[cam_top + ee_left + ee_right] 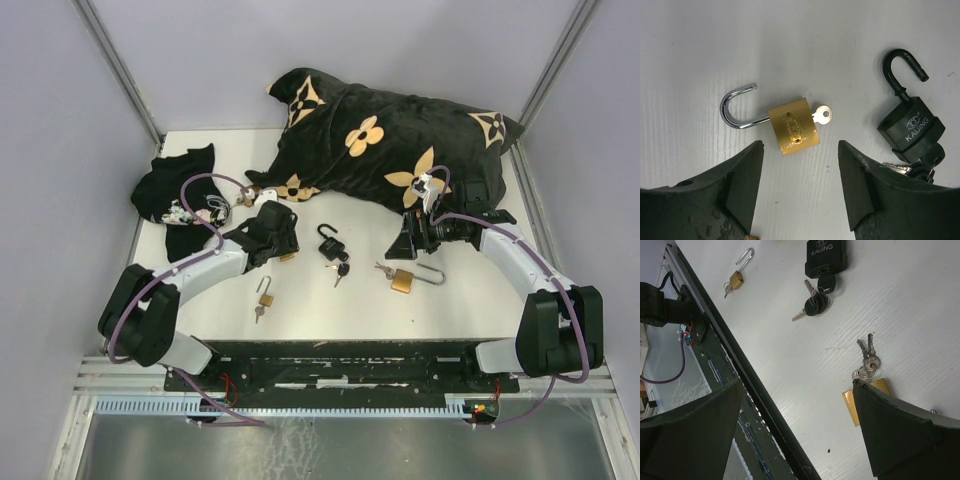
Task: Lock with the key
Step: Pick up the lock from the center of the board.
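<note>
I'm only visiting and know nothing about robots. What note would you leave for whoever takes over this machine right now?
Left gripper: open, empty, hovering over a brass padlock that has its shackle open and a key inserted.
Right gripper: open, empty, above the larger brass padlock and its key bunch.
Black padlock: on the table between the arms, shackle open, keys attached.
Done: no padlock visibly locked.
Left: probably close the shackle and turn the key.
</note>
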Action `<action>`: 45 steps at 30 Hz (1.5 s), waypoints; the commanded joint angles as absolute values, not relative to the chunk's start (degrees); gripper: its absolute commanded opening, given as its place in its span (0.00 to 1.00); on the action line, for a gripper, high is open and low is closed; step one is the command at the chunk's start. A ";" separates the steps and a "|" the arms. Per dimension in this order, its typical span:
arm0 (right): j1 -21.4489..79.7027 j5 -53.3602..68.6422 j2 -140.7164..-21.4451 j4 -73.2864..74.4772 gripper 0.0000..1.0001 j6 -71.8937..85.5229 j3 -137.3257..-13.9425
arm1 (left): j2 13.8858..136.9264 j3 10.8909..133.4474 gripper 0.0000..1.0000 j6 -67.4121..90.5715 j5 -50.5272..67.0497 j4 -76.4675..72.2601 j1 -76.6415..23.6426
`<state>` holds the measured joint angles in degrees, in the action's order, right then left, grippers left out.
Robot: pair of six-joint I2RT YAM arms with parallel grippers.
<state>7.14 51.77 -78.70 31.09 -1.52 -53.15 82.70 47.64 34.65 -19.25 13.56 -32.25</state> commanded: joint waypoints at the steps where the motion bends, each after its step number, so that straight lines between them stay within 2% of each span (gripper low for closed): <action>1: 7.55 52.09 -76.65 30.68 0.99 -1.59 -55.71 | 86.13 51.53 0.68 33.03 -22.13 15.25 -33.90; 18: 7.51 52.56 -76.38 30.85 0.99 -1.41 -55.81 | 95.29 55.18 0.66 33.68 -25.28 17.69 -35.62; 25: 7.55 52.64 -76.25 31.02 0.99 -1.45 -55.84 | 97.25 55.46 0.62 33.66 -25.15 16.44 -35.60; 37: 7.55 53.17 -75.98 31.11 0.99 -1.32 -55.81 | 100.31 56.44 0.63 33.31 -26.00 16.35 -35.62; 41: 7.54 53.17 -75.85 31.11 0.99 -1.40 -55.82 | 100.72 56.17 0.55 33.22 -26.11 16.27 -35.64; 45: 7.54 53.39 -76.03 31.11 0.99 -1.32 -55.78 | 99.58 55.08 0.44 33.00 -25.72 15.63 -35.60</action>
<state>7.14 51.88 -77.60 31.40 -1.50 -53.36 99.35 55.27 34.65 -24.27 16.49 -35.40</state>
